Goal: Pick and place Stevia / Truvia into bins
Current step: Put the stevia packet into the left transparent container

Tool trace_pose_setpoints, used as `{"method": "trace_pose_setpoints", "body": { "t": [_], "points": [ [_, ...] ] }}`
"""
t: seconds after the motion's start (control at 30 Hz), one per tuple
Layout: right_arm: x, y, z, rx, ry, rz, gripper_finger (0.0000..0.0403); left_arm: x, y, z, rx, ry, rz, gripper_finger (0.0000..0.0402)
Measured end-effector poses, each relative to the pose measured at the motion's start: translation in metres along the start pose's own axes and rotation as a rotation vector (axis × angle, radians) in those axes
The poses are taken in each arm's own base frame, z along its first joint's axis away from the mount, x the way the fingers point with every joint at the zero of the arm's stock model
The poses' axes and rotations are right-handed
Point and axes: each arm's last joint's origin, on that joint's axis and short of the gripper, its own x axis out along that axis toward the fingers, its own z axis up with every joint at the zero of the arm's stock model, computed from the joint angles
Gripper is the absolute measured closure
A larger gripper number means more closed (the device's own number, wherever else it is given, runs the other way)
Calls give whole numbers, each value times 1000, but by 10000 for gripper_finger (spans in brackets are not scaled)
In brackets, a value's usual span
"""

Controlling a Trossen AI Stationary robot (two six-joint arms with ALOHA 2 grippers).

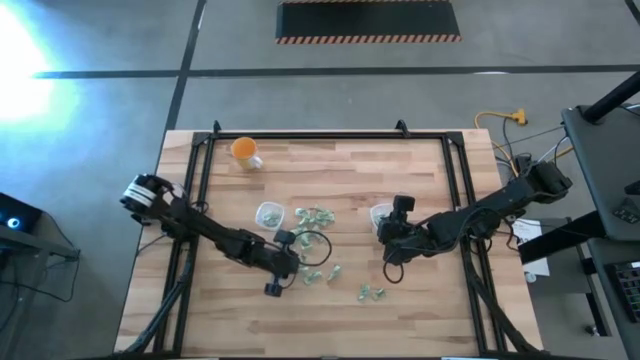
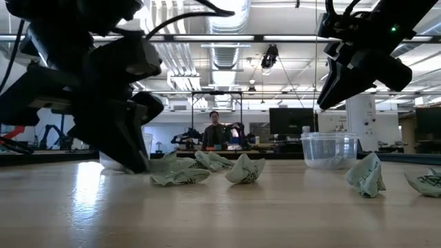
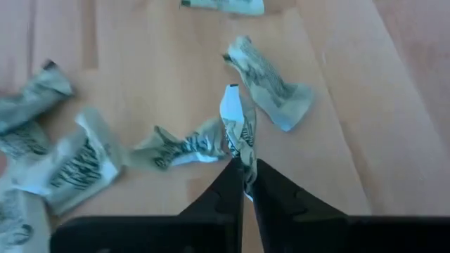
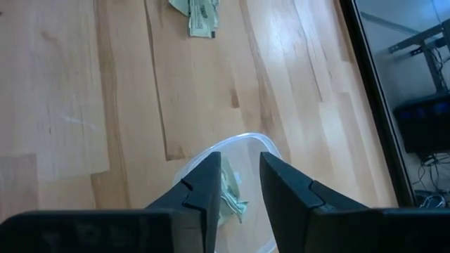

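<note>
Pale green and white Stevia sachets lie scattered mid-table (image 1: 315, 215), with more nearer the front (image 1: 370, 292). My left gripper (image 1: 298, 262) reaches low over the table and is shut on one crumpled sachet (image 3: 235, 123). Another sachet (image 3: 184, 149) lies against that one. Two clear bins stand on the table, a left one (image 1: 268, 213) and a right one (image 1: 380, 214). My right gripper (image 4: 240, 160) hangs open above the right bin (image 4: 242, 144). A sachet (image 4: 230, 198) lies inside that bin. My left gripper pinches the sachet by its near end (image 3: 244, 160) between the two fingertips. The fingers slant down at it from the table's left. The rest of the sachet sticks out past the fingertips, white end (image 3: 231, 100) farthest. Whether it is clear of the table I cannot tell.
An orange cup (image 1: 245, 151) stands at the far left of the table. A black frame (image 1: 205, 160) runs along the table's sides. In the low view sachets (image 2: 244, 169) lie between the two grippers, and others (image 2: 365, 176) lie beside the right bin (image 2: 329, 148).
</note>
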Motion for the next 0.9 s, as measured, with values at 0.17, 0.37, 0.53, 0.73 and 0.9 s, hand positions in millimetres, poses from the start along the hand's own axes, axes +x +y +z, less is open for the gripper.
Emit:
{"method": "trace_pose_setpoints", "body": {
  "t": [0.17,0.37,0.53,0.73,0.9],
  "points": [
    [0,0,0,1,-1,0,314,-10,4,3,25,-18,104,399],
    [0,0,1,8,-6,2,314,-43,15,9,28,-53,411,401],
    [0,1,2,12,-13,5,314,-76,24,6,-7,-70,672,401],
    [0,1,2,16,-18,7,314,-95,34,-12,-160,11,736,401],
    [0,1,3,19,-22,8,314,-94,35,-20,-211,76,728,401]
  ]
}}
